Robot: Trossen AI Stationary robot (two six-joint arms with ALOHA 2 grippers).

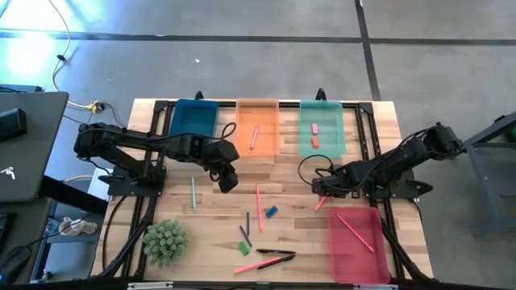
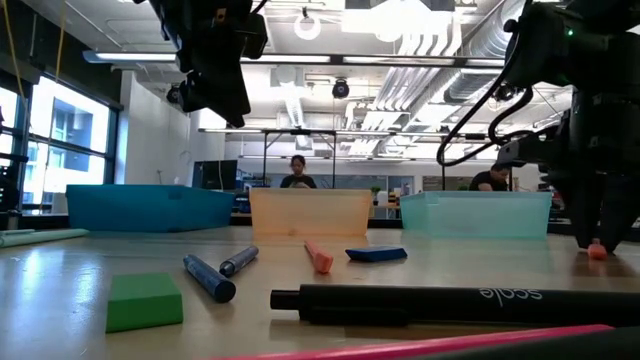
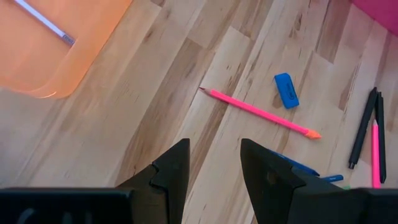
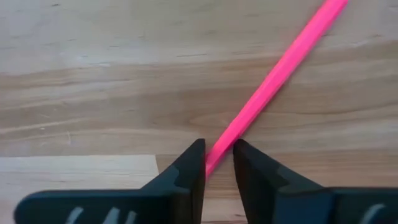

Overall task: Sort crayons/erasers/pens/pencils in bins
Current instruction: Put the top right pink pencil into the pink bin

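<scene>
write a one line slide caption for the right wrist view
Right gripper lowered over a pink pencil on the wooden table, its fingers closing around the shaft.

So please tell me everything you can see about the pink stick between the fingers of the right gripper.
The pink stick is long, thin and straight, plain bright pink, smooth and slightly glossy; I cannot tell if it is a pencil or a crayon. It lies flat and slanted on the wooden table, near a corner of the red-pink bin, not in it. One end sits between the fingers of the right gripper, which stand very close on both sides; whether they press it is unclear. Nothing else touches it.
</scene>
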